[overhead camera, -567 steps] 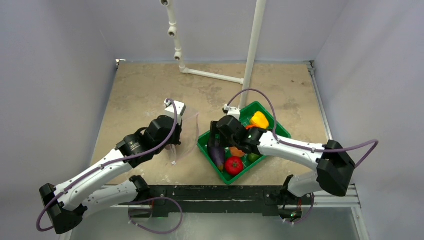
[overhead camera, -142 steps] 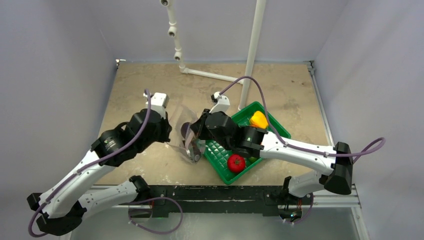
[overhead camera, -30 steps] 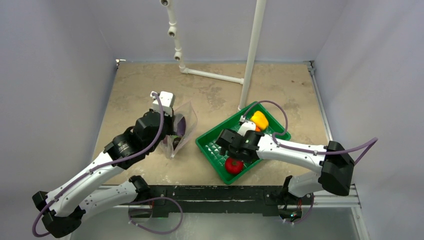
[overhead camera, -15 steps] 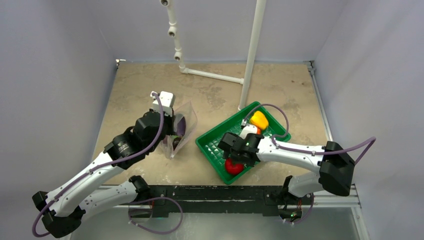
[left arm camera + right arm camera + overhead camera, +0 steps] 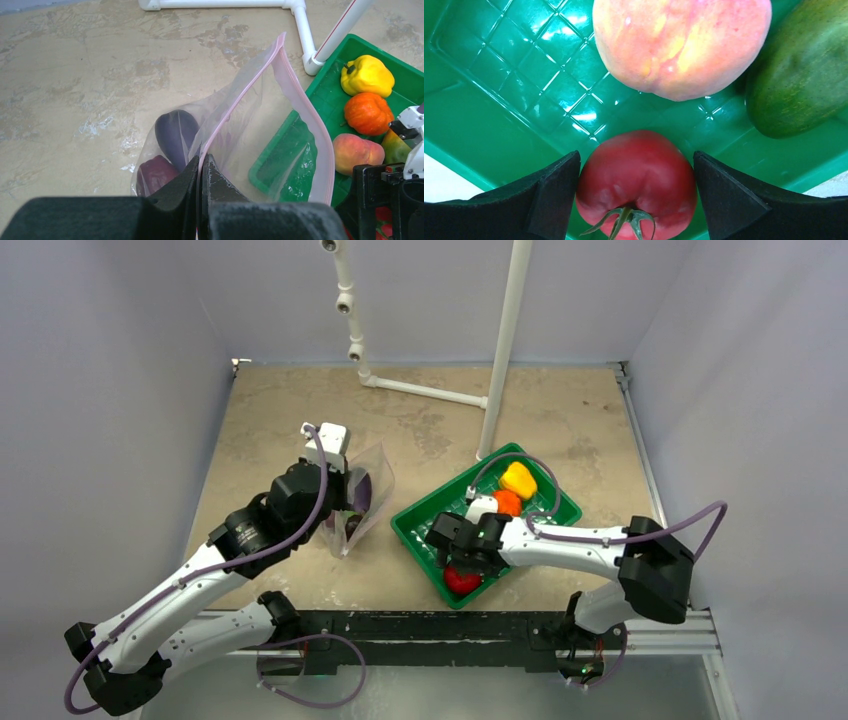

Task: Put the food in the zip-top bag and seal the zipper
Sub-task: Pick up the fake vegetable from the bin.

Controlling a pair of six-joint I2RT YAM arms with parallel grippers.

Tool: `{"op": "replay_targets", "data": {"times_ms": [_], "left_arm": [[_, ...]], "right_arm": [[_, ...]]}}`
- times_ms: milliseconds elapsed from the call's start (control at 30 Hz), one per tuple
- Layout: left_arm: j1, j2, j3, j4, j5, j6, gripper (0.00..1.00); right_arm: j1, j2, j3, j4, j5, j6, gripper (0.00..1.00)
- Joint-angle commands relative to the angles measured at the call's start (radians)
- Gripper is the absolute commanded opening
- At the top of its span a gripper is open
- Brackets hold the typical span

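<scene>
Right now the red tomato sits in the near corner of the green tray, between the two spread fingers of the right end effector. Jaws are wide apart, one pad on each side of it and very close; can't tell if they actually press on it. Peach is just beyond the tomato, and the green-orange mango is beside the peach. Orange fruit and yellow pepper are farther back in the tray, toward its far corner. Tray is on the right half of the table, close to the near edge. Zip-top bag is left of the tray, near the table's middle, mouth gaping toward the tray, with the pink zipper curving around the opening. Purple eggplant is inside the bag, at the bottom. Left end effector is clamped shut on the near edge of the bag's mouth, holding it up. White pipe frame stands at the table's far side.
</scene>
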Motion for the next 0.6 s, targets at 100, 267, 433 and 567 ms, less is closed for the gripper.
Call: {"op": "replay_targets", "data": {"times_ms": [100, 267, 433, 567], "left_arm": [[0.006, -0.005, -0.006, 0.013, 0.004, 0.019, 0.00], [0.007, -0.002, -0.007, 0.013, 0.004, 0.019, 0.00], [0.006, 0.000, -0.008, 0.012, 0.004, 0.019, 0.00], [0.007, 0.003, -0.008, 0.012, 0.004, 0.019, 0.00]], "right_arm": [[0.029, 0.032, -0.010, 0.021, -0.013, -0.026, 0.84], [0.045, 0.047, -0.007, 0.033, -0.023, -0.037, 0.79], [0.053, 0.021, 0.001, 0.029, -0.019, -0.038, 0.59], [0.053, -0.020, 0.012, 0.014, -0.007, -0.025, 0.32]]}}
